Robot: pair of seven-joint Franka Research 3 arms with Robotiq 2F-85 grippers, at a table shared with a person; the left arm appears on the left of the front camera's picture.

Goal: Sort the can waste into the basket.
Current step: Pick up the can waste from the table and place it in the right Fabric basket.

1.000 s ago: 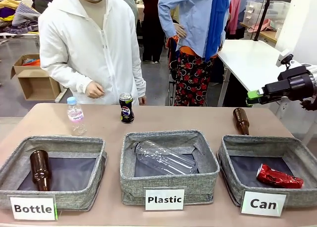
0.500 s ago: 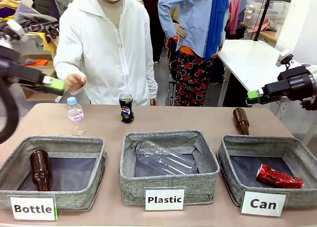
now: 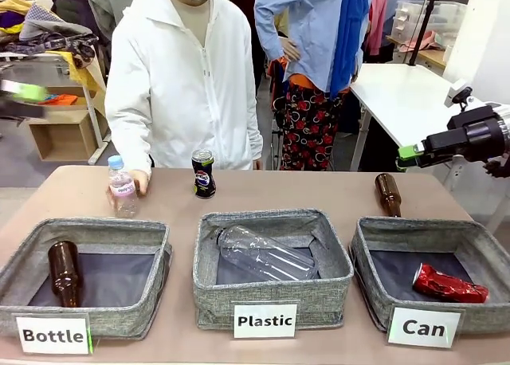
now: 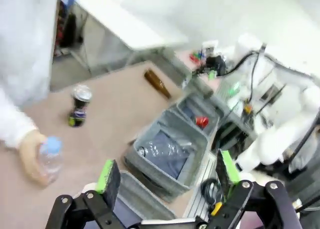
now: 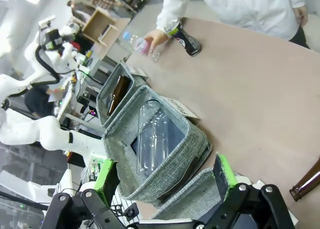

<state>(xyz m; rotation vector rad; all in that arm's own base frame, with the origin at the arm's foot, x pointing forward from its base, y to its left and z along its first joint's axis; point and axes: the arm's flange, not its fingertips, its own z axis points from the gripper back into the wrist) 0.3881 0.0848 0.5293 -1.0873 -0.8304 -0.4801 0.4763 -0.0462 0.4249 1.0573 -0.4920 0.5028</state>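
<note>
Sitting in the middle of the surface (image 3: 319,191) is the grey Plastic bin (image 3: 271,289), with a big clear bottle (image 3: 263,255) lying inside it. The Can basket (image 3: 422,228) stands just to the right of the Plastic bin. The crushed red can (image 3: 449,284) lies on the dark floor inside that basket. The black-and-blue can (image 3: 203,174) stands upright on the surface behind the Plastic bin, near its left corner, and it is not in any bin. Farther left of the Plastic bin, the person's hand (image 3: 142,180) holds a small plastic bottle (image 3: 121,186) with a blue cap. A brown bottle (image 3: 388,194) lies on the surface behind and to the right of the Plastic bin, just behind the Can basket. The Bottle bin (image 3: 127,321) stands just to the left of the Plastic bin, with a second brown bottle (image 3: 64,273) inside. The right tool (image 5: 165,176) hangs high in the air, far to the right of the Plastic bin. Its fingers are spread wide and hold nothing. The left tool (image 4: 167,171) is up in the air, far to the left of the Plastic bin, also spread wide and empty.
</note>
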